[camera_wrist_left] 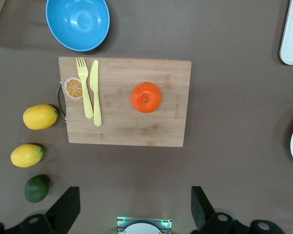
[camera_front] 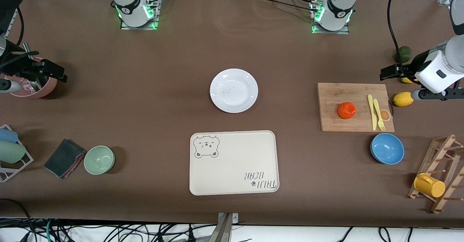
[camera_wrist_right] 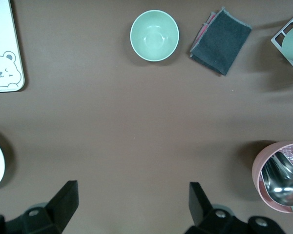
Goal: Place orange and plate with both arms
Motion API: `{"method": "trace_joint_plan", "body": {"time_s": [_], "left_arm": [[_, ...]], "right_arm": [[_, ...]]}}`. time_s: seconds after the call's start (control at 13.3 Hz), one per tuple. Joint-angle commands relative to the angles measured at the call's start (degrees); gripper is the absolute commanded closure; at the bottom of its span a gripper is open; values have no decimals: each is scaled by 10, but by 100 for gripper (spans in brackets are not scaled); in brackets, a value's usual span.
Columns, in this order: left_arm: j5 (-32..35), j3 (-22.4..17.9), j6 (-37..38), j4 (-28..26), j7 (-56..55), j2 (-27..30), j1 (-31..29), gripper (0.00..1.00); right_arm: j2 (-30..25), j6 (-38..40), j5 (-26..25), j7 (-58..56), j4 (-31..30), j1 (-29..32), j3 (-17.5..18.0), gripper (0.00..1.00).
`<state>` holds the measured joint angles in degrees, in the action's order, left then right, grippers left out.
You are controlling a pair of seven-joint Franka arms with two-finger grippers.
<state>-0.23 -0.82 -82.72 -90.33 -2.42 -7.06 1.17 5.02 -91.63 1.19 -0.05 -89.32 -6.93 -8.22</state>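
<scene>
1. Brown table (camera_front: 145, 100) seen from a high camera facing two white robot arms, bases mounted along the table's edge farthest from that camera.
2. Left arm reaching out over its own end of the table; left gripper (camera_wrist_left: 134, 207) held high over bare table beside the cutting board (camera_front: 355, 107), black fingers (camera_wrist_left: 68, 204) spread wide apart, holding nothing.
3. Right arm reaching out over its own end of the table; right gripper (camera_wrist_right: 132, 207) held high over bare table near a pink cup (camera_front: 36, 87) of metal spoons, fingers (camera_wrist_right: 66, 202) spread wide, holding nothing.
4. Orange (camera_front: 346, 110) resting near the middle of the wooden cutting board, toward the left arm's end of the table, untouched by either gripper.
5. Yellow knife (camera_front: 371, 111) and yellow fork (camera_front: 378, 115) lying side by side on the same board, apart from the orange.
6. White plate (camera_front: 233, 90) lying flat and bare near the table's centre, well apart from both grippers.
7. Cream bear-print tray (camera_front: 233, 163) just nearer the camera than the plate, nothing on it.
8. Blue bowl (camera_front: 387, 148) just nearer the camera than the board.
9. Two lemons (camera_wrist_left: 40, 116) and a dark green fruit (camera_wrist_left: 37, 188) on the table at the board's handle end.
10. Green bowl (camera_front: 99, 159) and a folded dark cloth (camera_front: 64, 158) side by side toward the right arm's end.
</scene>
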Motion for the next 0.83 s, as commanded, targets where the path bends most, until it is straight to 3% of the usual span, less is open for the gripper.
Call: {"method": "trace_joint_plan", "body": {"time_s": [0.0, 0.75], "left_arm": [[-2, 19, 19, 10, -1, 6, 3, 0], [-9, 19, -29, 15, 0, 3, -19, 0]], "right_arm": [[-6, 4, 1, 3, -3, 2, 3, 0], [-6, 4, 1, 3, -3, 2, 3, 0]]}}
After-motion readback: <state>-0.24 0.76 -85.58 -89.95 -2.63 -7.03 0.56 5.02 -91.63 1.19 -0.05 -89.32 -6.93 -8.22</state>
